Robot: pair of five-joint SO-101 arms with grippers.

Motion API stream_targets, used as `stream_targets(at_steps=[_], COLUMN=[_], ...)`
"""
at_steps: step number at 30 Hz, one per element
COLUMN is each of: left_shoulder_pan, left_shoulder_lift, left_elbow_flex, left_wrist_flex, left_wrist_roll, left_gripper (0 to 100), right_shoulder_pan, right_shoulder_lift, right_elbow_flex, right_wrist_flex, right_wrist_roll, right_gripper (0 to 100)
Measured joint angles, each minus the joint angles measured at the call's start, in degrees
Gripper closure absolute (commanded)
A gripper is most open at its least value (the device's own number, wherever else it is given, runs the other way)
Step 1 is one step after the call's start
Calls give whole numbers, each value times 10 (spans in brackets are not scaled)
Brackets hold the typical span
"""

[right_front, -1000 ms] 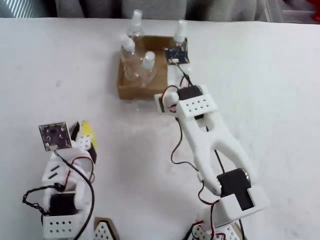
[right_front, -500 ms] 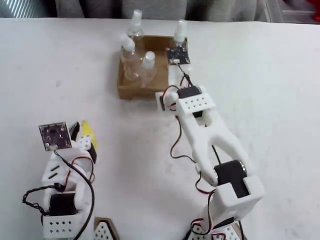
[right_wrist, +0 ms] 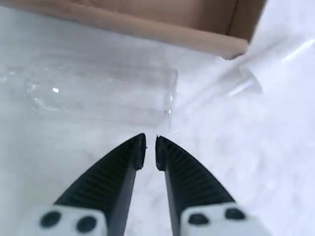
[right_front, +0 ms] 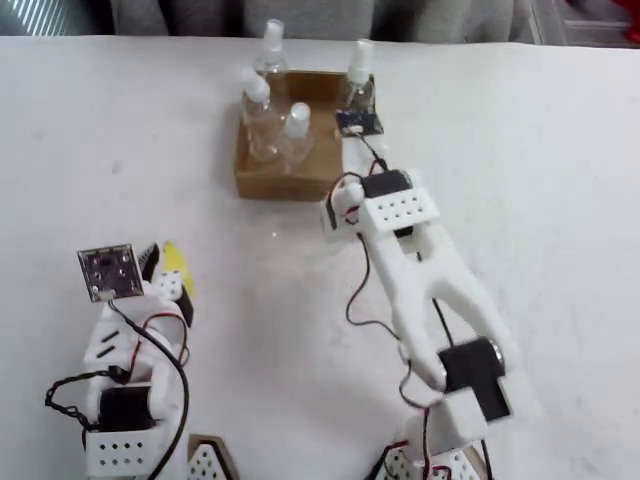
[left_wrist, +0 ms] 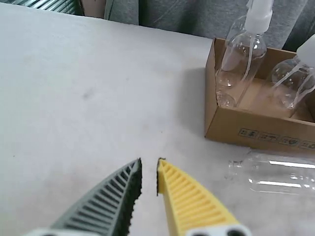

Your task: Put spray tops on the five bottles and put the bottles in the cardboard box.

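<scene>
Right claw (right_wrist: 150,147) is shown with its two black fingers drawn almost together, a thin gap left between the tips and nothing gripped. It is held low over the white tabletop (right_front: 520,150), just in front of a clear bottle (right_wrist: 98,96) that is laid on its side. This bottle is set on the tabletop alongside the front wall of the box (right_front: 285,185), near it but outside it (being transparent, it is barely made out from above). In the high view the right arm is stretched forward to the box's near right corner.

Left claw (left_wrist: 149,169) is likewise almost closed, with one grey finger and one yellow finger, a thin gap between their tips and nothing gripped. It is positioned at the near left of the tabletop, well apart from the box, and is pointed toward it.

Four upright bottles (right_front: 262,115) capped with white spray tops (right_front: 297,118) are seen at the box. Two are stood inside, toward its left half. One is placed at the far left edge and one at the far right corner; whether these two are inside the walls cannot be told.
</scene>
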Motion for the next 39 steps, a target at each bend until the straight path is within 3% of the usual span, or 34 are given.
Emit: stream_targets(at_steps=[7, 16, 21, 35, 39], left_shoulder_pan=[0, 0, 0, 0, 0], left_shoulder_lift=[0, 0, 0, 0, 0], left_elbow_flex=[0, 0, 0, 0, 0], left_wrist_flex=[0, 0, 0, 0, 0], left_wrist_roll=[0, 0, 0, 0, 0], left_gripper=[917, 917, 917, 917, 917], right_shoulder_pan=[-11, -11, -12, -11, -16], right_shoulder_lift=[-111, -49, -29, 32, 14], right_elbow_flex=[37, 188, 195, 186, 194], right_wrist_flex=[13, -287, -381, -401, -344], right_wrist_roll=[0, 0, 0, 0, 0], right_gripper=[981, 981, 981, 981, 981])
